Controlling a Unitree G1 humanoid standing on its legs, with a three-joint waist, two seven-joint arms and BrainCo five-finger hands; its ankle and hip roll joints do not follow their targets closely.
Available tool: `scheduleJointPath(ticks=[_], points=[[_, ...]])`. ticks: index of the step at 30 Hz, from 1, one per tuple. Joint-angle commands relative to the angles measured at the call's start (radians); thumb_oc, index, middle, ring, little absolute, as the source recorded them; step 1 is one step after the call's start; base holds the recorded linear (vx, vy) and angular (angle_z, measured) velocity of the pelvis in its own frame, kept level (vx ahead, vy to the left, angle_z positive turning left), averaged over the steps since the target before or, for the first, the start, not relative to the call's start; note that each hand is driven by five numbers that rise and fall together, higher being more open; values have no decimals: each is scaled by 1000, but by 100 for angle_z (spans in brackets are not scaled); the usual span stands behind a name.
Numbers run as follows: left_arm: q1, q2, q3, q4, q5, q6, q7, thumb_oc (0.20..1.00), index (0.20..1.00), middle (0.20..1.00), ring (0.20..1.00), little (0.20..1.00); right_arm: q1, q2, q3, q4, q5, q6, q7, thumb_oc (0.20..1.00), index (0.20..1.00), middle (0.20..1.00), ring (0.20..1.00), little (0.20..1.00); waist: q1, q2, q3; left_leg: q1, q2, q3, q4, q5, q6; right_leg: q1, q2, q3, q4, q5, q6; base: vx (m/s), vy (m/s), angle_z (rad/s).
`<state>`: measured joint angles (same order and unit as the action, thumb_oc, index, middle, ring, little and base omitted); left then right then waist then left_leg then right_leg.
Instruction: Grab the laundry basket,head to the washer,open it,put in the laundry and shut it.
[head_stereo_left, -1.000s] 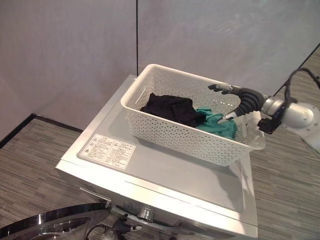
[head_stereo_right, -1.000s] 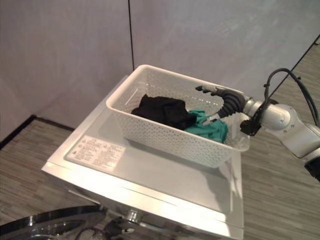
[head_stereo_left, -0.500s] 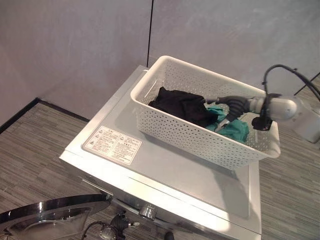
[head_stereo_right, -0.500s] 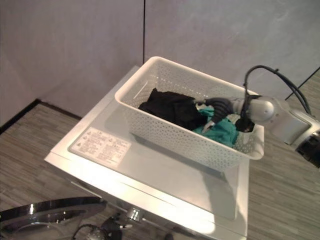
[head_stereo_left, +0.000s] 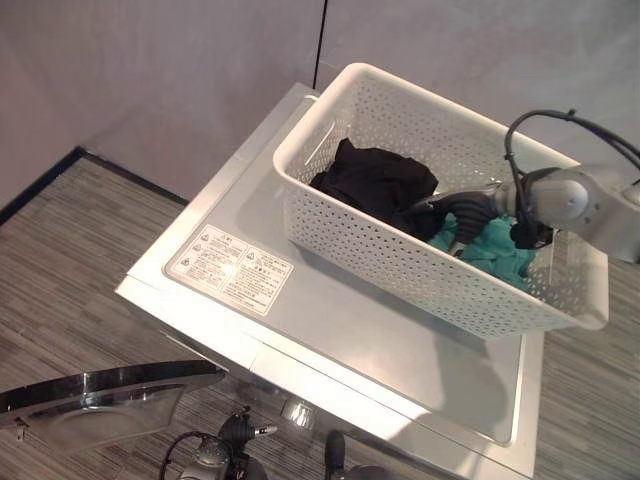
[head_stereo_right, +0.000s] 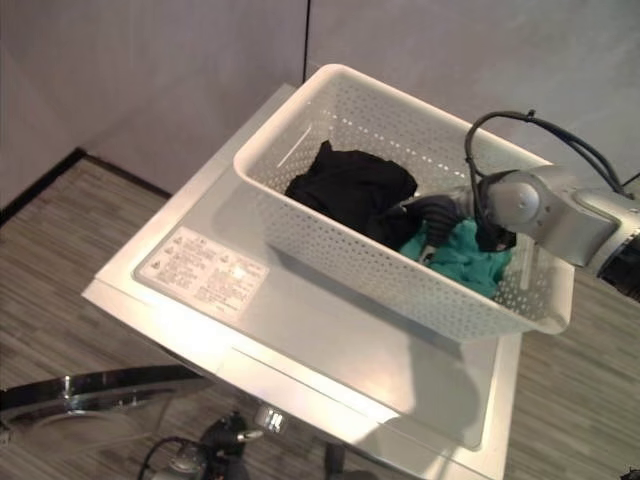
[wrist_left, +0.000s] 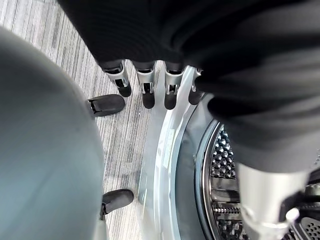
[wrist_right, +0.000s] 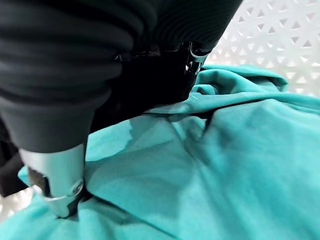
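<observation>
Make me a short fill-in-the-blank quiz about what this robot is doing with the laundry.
1. The white basket sits on top of the ____.
2. The right hand reaches into the basket between a black garment and a ____ one.
3. The washer's door is ____.
4. The left hand's fingers are straight and hold ____.

Missing: washer; teal; open; nothing

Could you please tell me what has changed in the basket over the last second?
The right robot hand has come down from above the rim of the white basket into the laundry, its thumb now pressing into the teal garment beside the black garment. The camera has shifted too. The basket stays on the washer top, both garments inside it.
</observation>
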<state>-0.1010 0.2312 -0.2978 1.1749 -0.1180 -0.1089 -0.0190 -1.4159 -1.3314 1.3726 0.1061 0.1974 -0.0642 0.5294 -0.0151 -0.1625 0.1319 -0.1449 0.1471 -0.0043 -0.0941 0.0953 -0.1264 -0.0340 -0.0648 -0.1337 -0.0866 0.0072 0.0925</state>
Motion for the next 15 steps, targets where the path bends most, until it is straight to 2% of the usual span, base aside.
scheduleJointPath(ticks=[1,3,7,12,13,14,15], points=[[-2,10,-38,46,7,-2,-21,1000,1000,1000,1000,1000,10,-81,27,-34,-49,4,67,1000,1000,1000,1000,1000,51,-13,12,137,147,49,7,-22,-77,-72,-61,-45,60,4,55,4,7,4],[-19,-6,-41,50,4,0,-21,1000,1000,1000,1000,1000,51,-72,27,-40,-66,9,88,1000,1000,1000,1000,1000,44,-7,10,141,148,55,7,-27,-76,-72,-63,-42,60,8,55,3,3,2],[-38,-62,-42,36,-12,-4,-17,1000,1000,1000,1000,1000,126,-52,13,-79,-52,14,101,1000,1000,1000,1000,1000,25,33,12,143,146,57,7,-32,-73,-74,-64,-40,59,12,56,-5,3,-2],[-52,-75,-62,28,-27,-5,-8,1000,1000,1000,1000,1000,362,0,-174,-66,-54,26,102,1000,1000,1000,1000,1000,18,45,23,138,144,56,7,-34,-72,-81,-66,-42,58,15,55,-2,1,-1],[-51,-76,-65,28,-27,-4,-8,1000,1000,1000,1000,1000,385,8,-193,-65,-57,26,100,451,451,451,451,451,18,47,24,138,144,57,7,-34,-72,-82,-67,-41,58,15,55,0,0,0],[-50,-78,-64,30,-26,-2,-8,1000,1000,1000,1000,1000,404,26,-210,-56,-64,25,93,200,200,200,200,200,18,50,25,138,143,58,7,-35,-72,-83,-67,-38,57,15,55,0,0,0],[-45,-79,-64,33,-22,1,-6,1000,1000,1000,1000,1000,426,30,-236,-55,-68,24,89,200,200,200,200,200,15,54,25,139,142,59,7,-36,-72,-83,-67,-37,56,16,55,3,9,-4]])
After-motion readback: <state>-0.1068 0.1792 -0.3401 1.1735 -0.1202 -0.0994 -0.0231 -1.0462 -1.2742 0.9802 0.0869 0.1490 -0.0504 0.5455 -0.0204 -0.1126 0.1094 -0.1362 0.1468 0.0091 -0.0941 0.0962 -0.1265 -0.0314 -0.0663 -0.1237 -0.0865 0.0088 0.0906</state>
